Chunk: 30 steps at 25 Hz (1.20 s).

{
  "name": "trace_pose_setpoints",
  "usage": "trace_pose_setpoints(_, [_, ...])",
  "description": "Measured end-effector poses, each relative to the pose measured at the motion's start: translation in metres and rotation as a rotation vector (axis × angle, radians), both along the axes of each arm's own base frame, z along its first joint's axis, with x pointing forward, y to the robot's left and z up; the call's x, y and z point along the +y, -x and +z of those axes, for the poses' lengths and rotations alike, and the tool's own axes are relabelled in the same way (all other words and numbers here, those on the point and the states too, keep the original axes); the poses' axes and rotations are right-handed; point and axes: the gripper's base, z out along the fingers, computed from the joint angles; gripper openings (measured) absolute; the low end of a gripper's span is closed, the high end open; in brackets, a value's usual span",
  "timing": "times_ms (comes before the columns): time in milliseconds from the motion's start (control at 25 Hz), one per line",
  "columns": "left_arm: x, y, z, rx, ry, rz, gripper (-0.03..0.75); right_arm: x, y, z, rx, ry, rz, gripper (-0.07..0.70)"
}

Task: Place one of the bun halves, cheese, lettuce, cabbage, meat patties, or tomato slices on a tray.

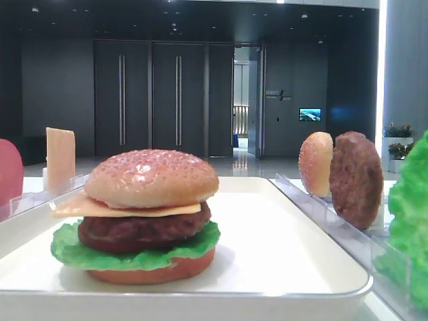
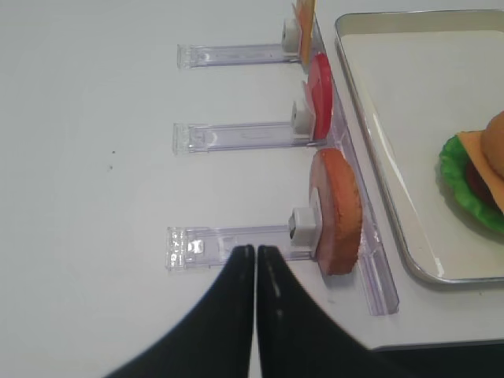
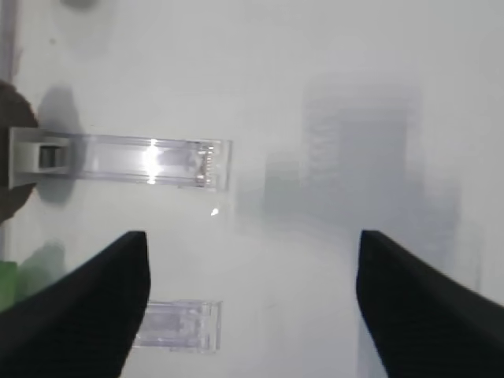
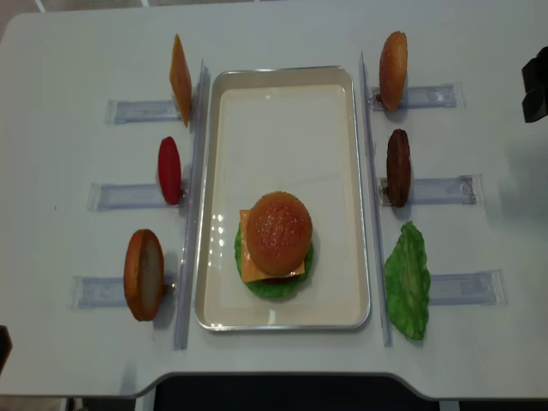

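right gripper (image 3: 252, 307) spread wide over bare bench (image 4: 77, 51), holding nothing — left gripper (image 2: 256, 260) clenched empty beside bun half (image 2: 339, 211). propped upright in its clear holder (image 2: 236, 236), left of tray (image 4: 360, 171). likely light, stiff, smooth — best pinched across the flat faces.

No lettering that I can read appears anywhere on my tray (image 4: 360, 205), the toy food or the clear holders (image 2: 236, 134). A small wall sign (image 1: 277, 95) and a lit screen (image 1: 309, 114) stand in the hall behind, both too small and blurred to read.
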Motion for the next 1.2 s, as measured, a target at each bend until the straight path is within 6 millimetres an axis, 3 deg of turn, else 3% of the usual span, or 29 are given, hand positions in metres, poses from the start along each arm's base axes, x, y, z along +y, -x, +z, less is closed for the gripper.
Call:
trace_pose_setpoints(240, [0.0, 0.0, 0.0, 0.0, 0.0, 0.0, 0.0, -0.025, 0.003, 0.0, 0.008, -0.028, -0.108, 0.517])
trace_pose_setpoints(560, [0.0, 0.0, 0.0, 0.0, 0.0, 0.0, 0.0, -0.026, 0.015, -0.005, 0.082, -0.034, -0.114, 0.515])
trace_pose_setpoints(760, [0.0, 0.0, 0.0, 0.0, 0.0, 0.0, 0.0, -0.021, 0.045, -0.011, 0.074, -0.032, -0.116, 0.514])
trace_pose_setpoints(1200, [0.0, 0.0, 0.0, 0.0, 0.0, 0.0, 0.0, -0.009, 0.116, 0.004, -0.081, -0.016, -0.114, 0.514])
